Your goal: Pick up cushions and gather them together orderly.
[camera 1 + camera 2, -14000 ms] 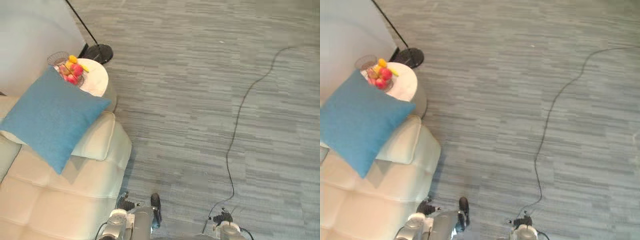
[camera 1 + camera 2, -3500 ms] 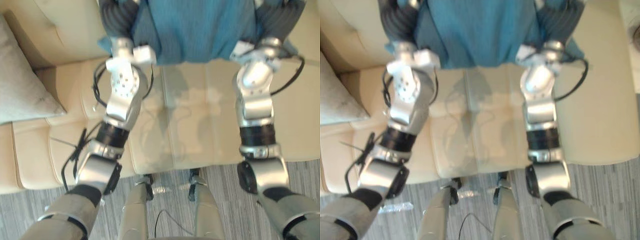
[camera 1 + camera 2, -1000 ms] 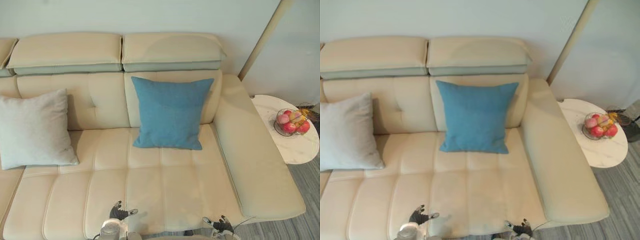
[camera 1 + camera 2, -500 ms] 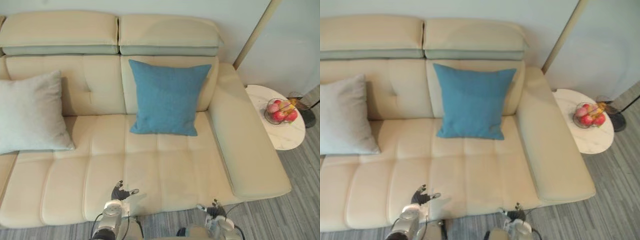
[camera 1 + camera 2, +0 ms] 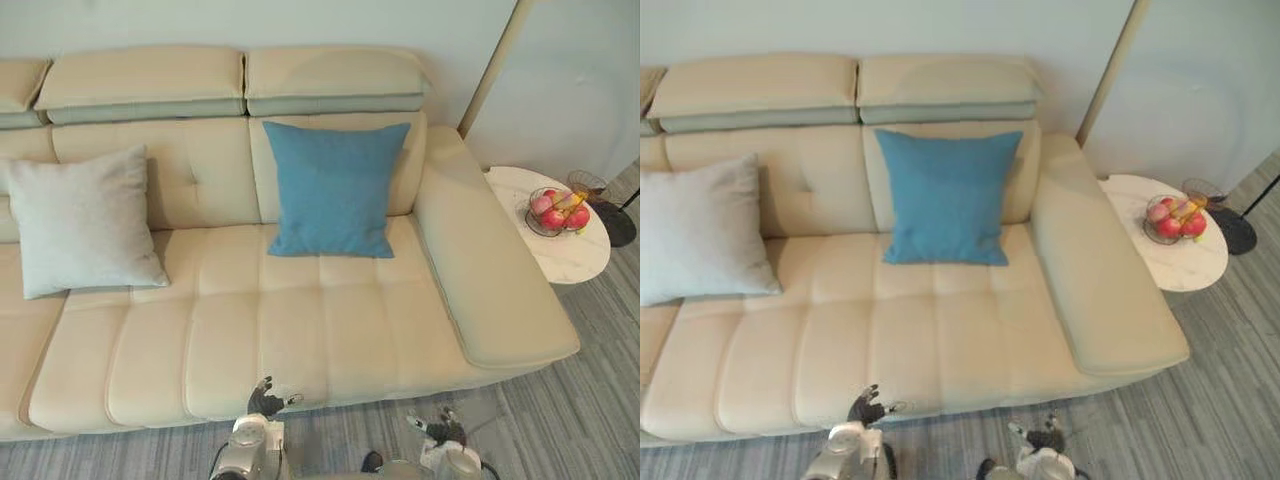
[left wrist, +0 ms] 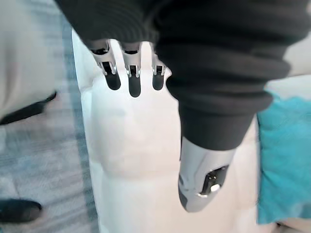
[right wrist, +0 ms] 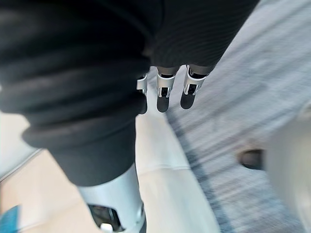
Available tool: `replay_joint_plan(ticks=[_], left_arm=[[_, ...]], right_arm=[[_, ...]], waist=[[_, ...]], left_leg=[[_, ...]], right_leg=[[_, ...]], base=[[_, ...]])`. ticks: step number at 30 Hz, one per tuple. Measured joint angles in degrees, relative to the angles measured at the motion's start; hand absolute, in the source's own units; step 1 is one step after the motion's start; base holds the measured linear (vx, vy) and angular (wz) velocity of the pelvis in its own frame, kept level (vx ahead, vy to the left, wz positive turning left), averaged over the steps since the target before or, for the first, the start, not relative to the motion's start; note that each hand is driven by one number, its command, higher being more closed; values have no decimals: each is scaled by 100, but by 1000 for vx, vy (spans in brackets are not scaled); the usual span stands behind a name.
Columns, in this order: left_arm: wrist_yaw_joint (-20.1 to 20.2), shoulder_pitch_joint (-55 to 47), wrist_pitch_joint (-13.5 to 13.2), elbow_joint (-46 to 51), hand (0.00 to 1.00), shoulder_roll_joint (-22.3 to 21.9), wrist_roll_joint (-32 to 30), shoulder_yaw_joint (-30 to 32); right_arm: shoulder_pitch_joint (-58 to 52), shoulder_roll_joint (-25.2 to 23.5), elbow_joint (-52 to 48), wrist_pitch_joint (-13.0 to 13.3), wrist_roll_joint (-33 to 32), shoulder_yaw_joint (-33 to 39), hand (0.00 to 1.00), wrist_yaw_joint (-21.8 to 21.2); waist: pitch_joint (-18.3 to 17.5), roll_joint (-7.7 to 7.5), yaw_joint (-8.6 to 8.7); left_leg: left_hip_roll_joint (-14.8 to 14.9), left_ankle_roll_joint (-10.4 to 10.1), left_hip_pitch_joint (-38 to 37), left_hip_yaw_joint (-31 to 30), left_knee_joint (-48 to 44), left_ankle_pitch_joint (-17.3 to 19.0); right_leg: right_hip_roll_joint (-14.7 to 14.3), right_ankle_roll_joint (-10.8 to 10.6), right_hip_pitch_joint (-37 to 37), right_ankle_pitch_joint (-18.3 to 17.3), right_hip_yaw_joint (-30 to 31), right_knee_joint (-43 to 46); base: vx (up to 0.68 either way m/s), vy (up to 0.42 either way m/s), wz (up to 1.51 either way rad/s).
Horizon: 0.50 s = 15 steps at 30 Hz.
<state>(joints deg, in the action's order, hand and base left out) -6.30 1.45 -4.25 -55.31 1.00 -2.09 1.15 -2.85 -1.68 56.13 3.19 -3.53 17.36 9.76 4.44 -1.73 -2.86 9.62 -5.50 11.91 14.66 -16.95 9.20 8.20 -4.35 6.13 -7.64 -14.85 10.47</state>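
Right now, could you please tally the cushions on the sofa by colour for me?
Blue cushion: 1
Pale grey cushion: 1
Total: 2

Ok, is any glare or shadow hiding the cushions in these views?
Left eye view: even light, no glare on the blue cushion or the grey cushion. Left wrist view: the sofa glares near white past the left robot hand; the blue cushion's edge is readable.
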Motion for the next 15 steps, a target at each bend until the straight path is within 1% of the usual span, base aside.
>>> replay_joint_plan(ticks=[1, 4, 5, 7, 9, 11, 14, 15], left_arm=[[-3, -98, 11, -48, 0, 147, 0, 3], [-5, -189, 30, -180, 0, 380, -1, 2], [-5, -218, 33, -186, 0, 406, -1, 4], [-7, -249, 81, -293, 0, 485, -8, 17], [-9, -274, 81, -330, 0, 497, -14, 27], [-8, -310, 86, -396, 0, 466, -14, 188], [-8, -342, 87, -403, 0, 450, -15, 226], [-6, -393, 94, -508, 0, 493, -67, 455]], right_arm=[[-10, -19, 112, 3, -7, 32, 0, -19], [-55, -18, 207, -25, -106, 65, 0, -39], [-56, -18, 246, -32, -108, 71, 0, -41], [8, 1, 346, -39, -108, 219, 0, -68], [50, 6, 351, -44, -108, 272, 0, -73], [66, 27, 351, -47, -108, 273, 0, -78], [170, 65, 358, -52, -107, 282, 0, -82], [573, 290, 576, -100, -90, 278, 0, -83]], waist=[[-44, -85, 31], [-134, -213, 80], [-129, -203, 85], [-133, -157, 102], [-132, -136, 107], [-138, -122, 111], [-137, -127, 136], [84, -79, 279]], left_leg=[[-233, 79, -139, 37, 452, -231], [-577, 226, -394, 34, 1140, -603], [-619, 236, -453, 32, 1243, -653], [-746, 291, -671, 30, 1602, -835], [-812, 288, -810, 27, 1813, -921], [-833, 290, -907, 20, 1938, -963], [-848, 295, -967, -8, 2058, -1019], [-867, 292, -1279, -43, 2280, -1018]], right_leg=[[113, -85, -26, 186, 32, -286], [291, -161, -158, 471, 35, -643], [298, -147, -212, 491, 42, -703], [342, -196, -297, 543, 51, -801], [343, -196, -358, 543, 51, -848], [332, -197, -411, 542, 49, -891], [313, -197, -427, 542, 42, -926], [273, -188, -645, 547, 160, -1101]], base=[[-60, 157, 1], [-20, 139, 18], [7, 106, 7], [6, 60, 2], [11, 24, 0], [41, 8, -2], [53, -7, 0], [0, 0, 0]])
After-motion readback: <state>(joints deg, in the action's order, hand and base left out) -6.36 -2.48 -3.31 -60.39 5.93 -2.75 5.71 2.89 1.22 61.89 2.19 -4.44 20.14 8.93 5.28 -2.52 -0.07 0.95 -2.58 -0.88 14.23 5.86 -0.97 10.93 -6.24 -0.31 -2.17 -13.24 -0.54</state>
